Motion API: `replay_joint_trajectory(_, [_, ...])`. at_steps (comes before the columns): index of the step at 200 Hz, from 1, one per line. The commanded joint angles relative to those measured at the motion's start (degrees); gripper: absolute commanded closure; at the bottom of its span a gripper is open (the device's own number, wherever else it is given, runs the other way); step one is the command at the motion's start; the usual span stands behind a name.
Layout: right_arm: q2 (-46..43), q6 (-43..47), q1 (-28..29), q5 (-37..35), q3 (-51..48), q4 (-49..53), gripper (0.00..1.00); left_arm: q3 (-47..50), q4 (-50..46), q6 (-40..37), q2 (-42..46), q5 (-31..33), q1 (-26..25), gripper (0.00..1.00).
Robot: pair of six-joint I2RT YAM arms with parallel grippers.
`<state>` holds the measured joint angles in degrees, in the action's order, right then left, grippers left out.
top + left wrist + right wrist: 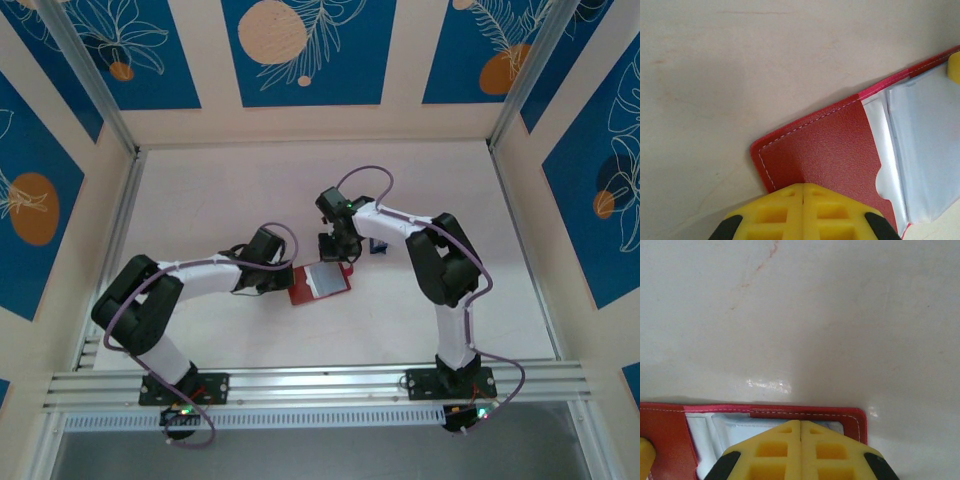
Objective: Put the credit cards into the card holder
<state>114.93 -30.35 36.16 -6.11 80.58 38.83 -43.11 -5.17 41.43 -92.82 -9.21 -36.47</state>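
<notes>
**Red card holder (304, 288), lying open on the pale bench (220, 200), one gripper at each end**

The card holder lies flat near mid-bench, inner side up: a red grained flap with white stitching on the left, clear pale sleeves on the right. Left gripper (802, 192): yellow fingers pressed together with nothing between them, tips over the red flap near its corner. Right gripper (800, 427): fingers likewise pressed together and empty, tips over the sleeve side by its stitched edge. Contact with the card holder cannot be told for either. A small blue item (378, 245) lies just beside the right wrist.
</notes>
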Motion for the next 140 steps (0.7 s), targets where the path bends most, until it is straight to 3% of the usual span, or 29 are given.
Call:
replay_joint_trajectory(1, [1.03,0.13,0.99,-1.88,-0.99,1.85,1.00,2.31,-1.75,-0.65,-3.60,2.80,-1.03,1.00])
replay_joint_trajectory(64, [1.17,-1.32,2.64,6.22,-4.02,-1.01,1.00,1.89,-1.19,-0.29,-4.44,2.80,-1.63,1.00])
replay_joint_trajectory(140, [-1.28,-5.43,1.77,23.67,-9.35,-12.35,1.00,1.36,-1.16,-0.16,-4.51,2.80,-2.60,1.00])
